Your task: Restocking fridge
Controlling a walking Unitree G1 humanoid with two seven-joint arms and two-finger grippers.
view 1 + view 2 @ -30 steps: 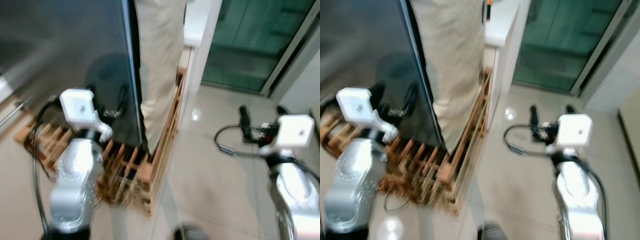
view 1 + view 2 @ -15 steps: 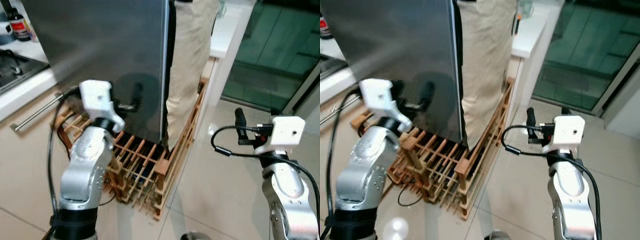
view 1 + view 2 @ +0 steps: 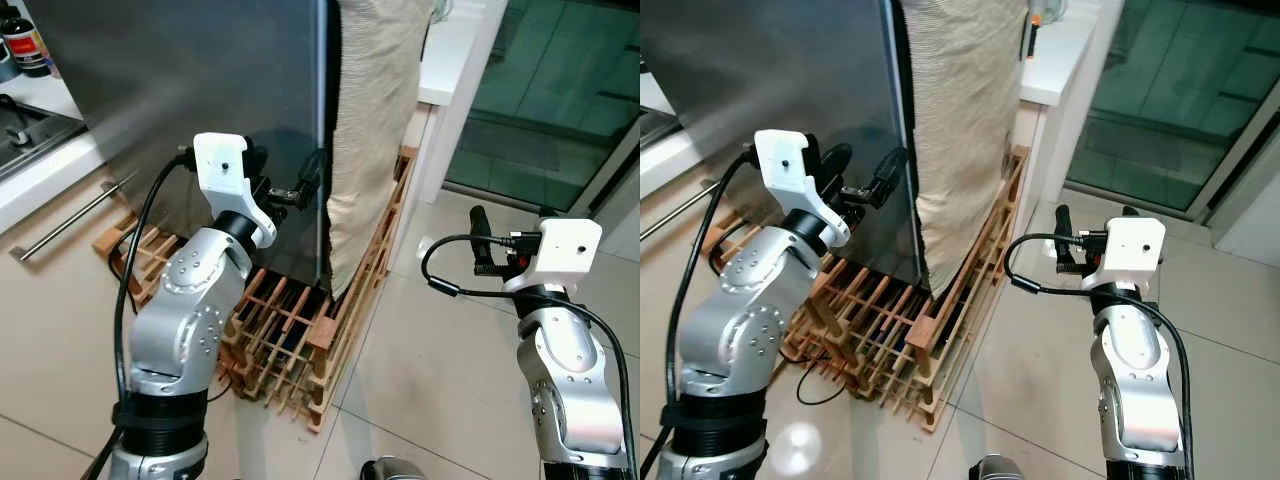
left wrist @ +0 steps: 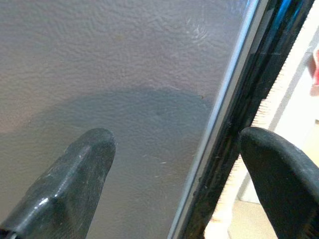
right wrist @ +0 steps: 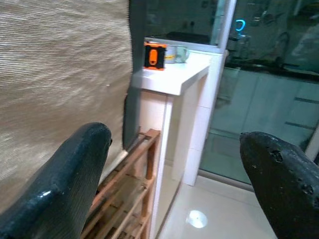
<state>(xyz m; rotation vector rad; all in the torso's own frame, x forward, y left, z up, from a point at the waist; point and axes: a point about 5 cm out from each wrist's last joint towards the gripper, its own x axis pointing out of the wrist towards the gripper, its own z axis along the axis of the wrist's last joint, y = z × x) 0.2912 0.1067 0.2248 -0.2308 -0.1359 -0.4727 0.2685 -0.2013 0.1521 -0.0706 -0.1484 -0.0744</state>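
Note:
The fridge's grey steel door (image 3: 190,90) stands shut, its right edge (image 4: 227,114) a silver and black strip. My left gripper (image 3: 288,182) is raised in front of the door's lower part, open, with nothing between its fingers. In the left wrist view one finger (image 4: 75,184) lies before the grey face and the other (image 4: 281,179) past the edge. My right gripper (image 3: 1095,228) is open and empty, held out over the floor tiles well right of the fridge.
Beige fabric (image 3: 375,130), seemingly a cloth cover over the fridge's side, hangs right beside the door's edge. A wooden slatted rack (image 3: 300,330) lies on the floor below. A white counter (image 3: 445,60) carries an orange object (image 5: 154,55). Green glass doors (image 3: 560,90) stand right; a drawer handle (image 3: 70,215) left.
The head camera has shifted and steadied. My left gripper has risen and moved right, closer to the door's edge. The right gripper has moved slightly down and sideways.

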